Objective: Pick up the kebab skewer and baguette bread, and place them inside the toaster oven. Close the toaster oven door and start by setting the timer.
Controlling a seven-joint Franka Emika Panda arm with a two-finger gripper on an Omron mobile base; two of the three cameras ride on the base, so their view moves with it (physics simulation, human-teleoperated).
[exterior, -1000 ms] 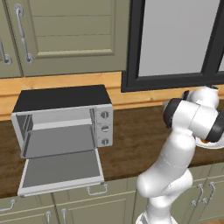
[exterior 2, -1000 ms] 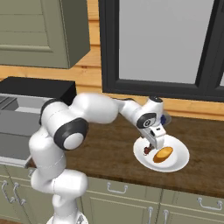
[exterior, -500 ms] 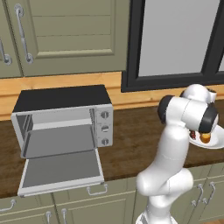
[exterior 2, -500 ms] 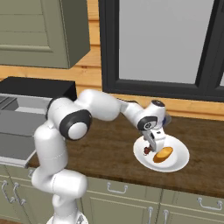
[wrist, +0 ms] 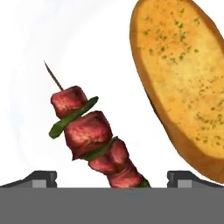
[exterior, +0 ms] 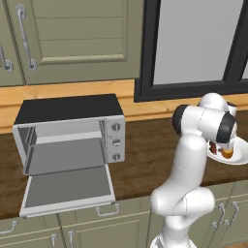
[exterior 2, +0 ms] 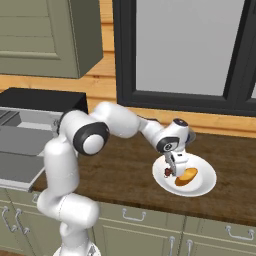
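The kebab skewer (wrist: 92, 140) of red-brown meat chunks and green pieces lies on a white plate (exterior 2: 206, 187), with the golden baguette bread (wrist: 183, 83) beside it. My gripper (wrist: 113, 178) is open just above the plate, its two fingertips (wrist: 41, 177) on either side of the skewer's near end, holding nothing. From the right base view, the gripper (exterior 2: 172, 167) points down over the skewer (exterior 2: 167, 173), and the baguette (exterior 2: 186, 177) lies just to its right. The toaster oven (exterior: 68, 131) stands at the left with its door (exterior: 68, 191) dropped open.
The plate (exterior: 240, 159) sits near the front edge of the wooden counter, far right of the oven. A dark-framed window runs along the back wall above it. Cabinets hang above the oven, and drawers with handles sit below the counter.
The arm has swung and folded further over the plate, and the gripper has sunk slightly toward the skewer. The jaws stay open. Oven, plate and food have not moved.
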